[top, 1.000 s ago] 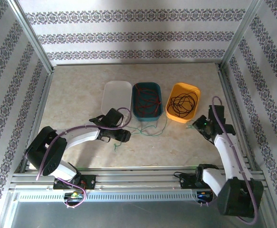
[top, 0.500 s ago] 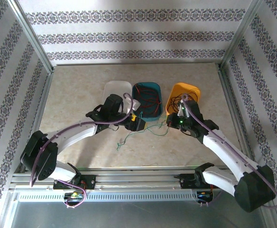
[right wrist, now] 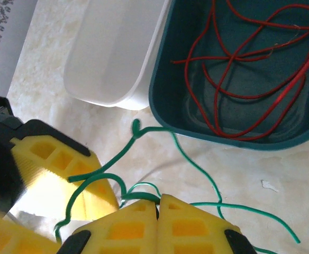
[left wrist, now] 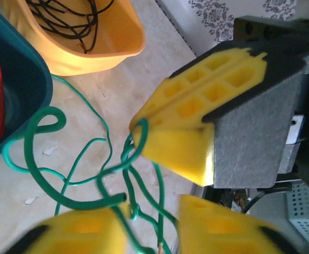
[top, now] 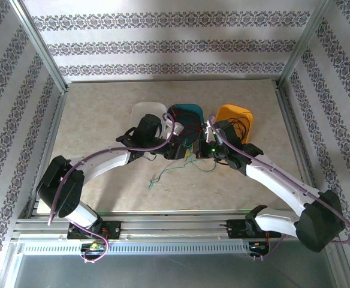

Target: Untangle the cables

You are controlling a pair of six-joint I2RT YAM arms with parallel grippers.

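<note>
Green cable [left wrist: 93,190] lying kinked on the table [top: 103,114] just beside the teal bin [right wrist: 162,84]
Right gripper [right wrist: 157,209] is pinching it, jaws closed; left gripper [left wrist: 146,233] is straddling it, jaws parted. Red cables [right wrist: 238,55] are lying looped inside the bin.

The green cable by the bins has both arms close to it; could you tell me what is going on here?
Both arms meet over the green cable, which lies tangled on the table before the teal bin. The right gripper is shut on a strand; the left gripper is open with strands between its fingers. Red cables lie in the teal bin, black cables in the orange bin.
</note>
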